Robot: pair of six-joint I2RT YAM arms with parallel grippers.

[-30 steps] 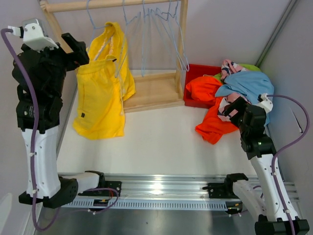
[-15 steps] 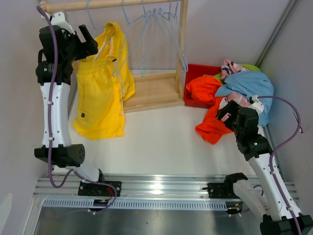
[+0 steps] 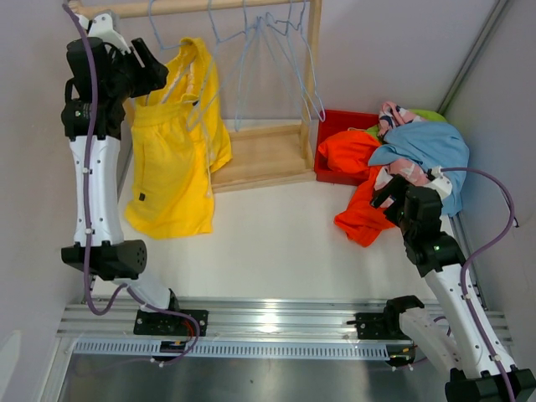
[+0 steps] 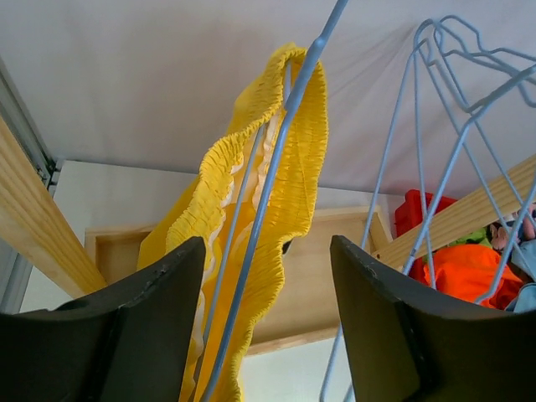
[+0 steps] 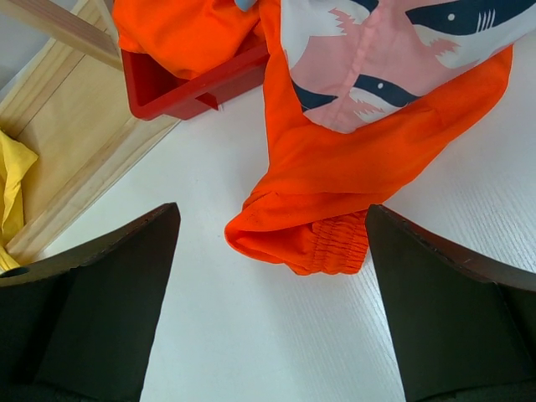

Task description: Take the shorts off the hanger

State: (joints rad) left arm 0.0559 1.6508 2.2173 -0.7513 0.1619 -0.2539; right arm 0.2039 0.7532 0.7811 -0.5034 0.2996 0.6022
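The yellow shorts (image 3: 172, 159) hang by their waistband on a blue wire hanger (image 4: 280, 142) at the left of the wooden rail (image 3: 193, 8). My left gripper (image 3: 152, 71) is raised beside the waistband and open. In the left wrist view (image 4: 268, 335) the gathered yellow waistband (image 4: 251, 184) and the hanger wire run between its fingers, with nothing gripped. My right gripper (image 3: 387, 191) is open and empty, hovering over the orange shorts (image 3: 364, 209), which also show in the right wrist view (image 5: 335, 167). The light blue (image 3: 423, 142), pink patterned (image 5: 377, 59) and lime green (image 3: 431, 115) shorts lie piled at the right.
Several empty blue hangers (image 3: 268, 50) hang on the rail right of the yellow shorts. The rack's wooden base (image 3: 260, 159) sits below them. A red bin (image 3: 339, 126) stands beside it, partly under the pile. Walls close in on both sides.
My left arm moved down and across to the yellow shorts' waistband, then shifted only slightly. The right gripper edged a little to the left.
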